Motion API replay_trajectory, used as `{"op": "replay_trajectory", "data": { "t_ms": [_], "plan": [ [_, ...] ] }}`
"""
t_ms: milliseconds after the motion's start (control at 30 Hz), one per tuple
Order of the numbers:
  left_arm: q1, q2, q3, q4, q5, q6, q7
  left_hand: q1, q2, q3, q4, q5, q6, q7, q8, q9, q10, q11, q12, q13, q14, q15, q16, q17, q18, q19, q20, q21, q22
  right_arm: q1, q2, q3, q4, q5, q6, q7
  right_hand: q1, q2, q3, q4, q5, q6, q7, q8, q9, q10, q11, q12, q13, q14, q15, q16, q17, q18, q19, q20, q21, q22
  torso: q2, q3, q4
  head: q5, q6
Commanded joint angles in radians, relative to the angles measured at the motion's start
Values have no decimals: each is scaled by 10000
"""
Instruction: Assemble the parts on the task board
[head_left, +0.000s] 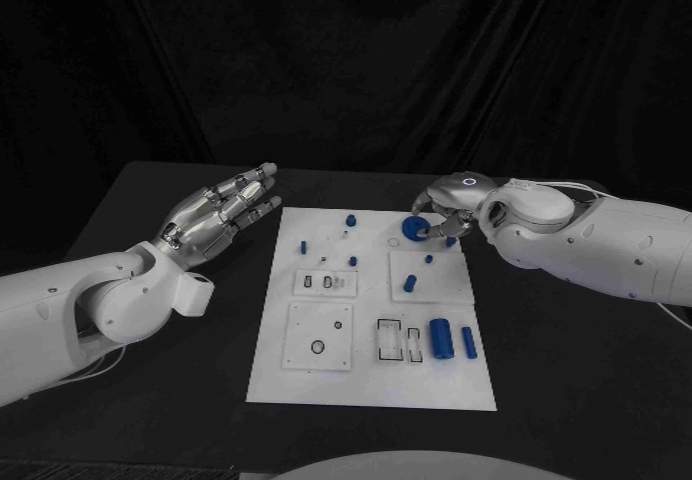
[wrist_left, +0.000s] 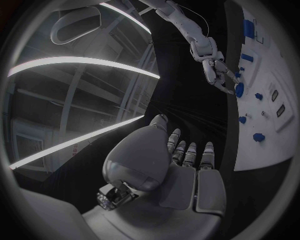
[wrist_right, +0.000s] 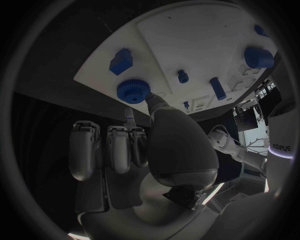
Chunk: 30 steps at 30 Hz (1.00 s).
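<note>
The white task board (head_left: 372, 385) lies in the middle of the black table. My right hand (head_left: 450, 205) is at the board's far right corner, and its thumb and a finger pinch a blue toothed disc (head_left: 413, 229) just over the board. In the right wrist view the thumb tip (wrist_right: 152, 101) touches the rim of the disc (wrist_right: 133, 90). My left hand (head_left: 224, 215) hovers left of the board, its fingers (wrist_left: 189, 152) spread and holding nothing. Small blue pegs (head_left: 349, 218) stand on the board, and two blue cylinders (head_left: 440, 340) lie near its right edge.
A blue block (wrist_right: 121, 61) sits beside the disc near the board's corner. Raised white plates (head_left: 320, 335) with slots and holes cover the board's middle. Bare black table (head_left: 577, 380) lies on both sides of the board.
</note>
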Motion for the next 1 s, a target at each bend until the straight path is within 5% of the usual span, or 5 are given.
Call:
{"op": "replay_trajectory", "data": {
  "t_ms": [33, 700, 867, 1000],
  "plan": [
    [-11, 13, 9, 7, -5, 155, 109, 143, -10, 318, -19, 209, -55, -22, 213, 142, -45, 69, 233, 36, 47, 181, -96, -69, 483, 75, 69, -94, -107, -41, 24, 5, -44, -20, 228, -268, -26, 202, 28, -16, 93, -142, 31, 54, 59, 989, 130, 166, 2697, 999, 43, 200, 2675, -400, 414, 30, 207, 1975, -9, -14, 23, -12, -29],
    [-23, 33, 9, -25, -5, 253, 73, 158, -13, 382, -63, 226, -38, 11, 223, 146, -46, 91, 239, 36, 47, 236, -96, -69, 481, 82, 130, -88, -102, -119, 242, 5, -388, -20, 392, -227, -20, 440, 211, -284, 999, 343, 200, 258, 0, 989, 281, 166, 2697, 999, 165, 200, 2675, -390, 393, 153, 174, 1977, -14, -19, 21, 0, -90],
    [-25, 46, 9, -43, -5, 273, 56, 167, -15, 421, -89, 241, -37, 31, 225, 146, -44, 124, 256, 40, 47, 243, -96, -69, 484, 94, 162, -77, -93, -124, 271, 5, -428, -20, 410, -136, -13, 541, 491, -441, 1913, 990, 211, 494, 15, 989, 309, 166, 2697, 999, 175, 200, 2675, -375, 361, 169, 122, 1955, -14, -21, 24, -5, -108],
    [-27, 56, 9, -51, -5, 297, 40, 179, -18, 450, -114, 270, -38, 39, 226, 146, -43, 138, 255, 39, 47, 246, -96, -69, 486, 97, 179, -74, -90, -131, 287, 5, -439, -19, 438, -90, 92, 522, 620, -636, 2073, 1311, 175, 676, 127, 989, 312, 166, 2697, 999, 168, 200, 2675, -371, 354, 168, 105, 1951, -16, -20, 21, -2, -113]
  ]
}}
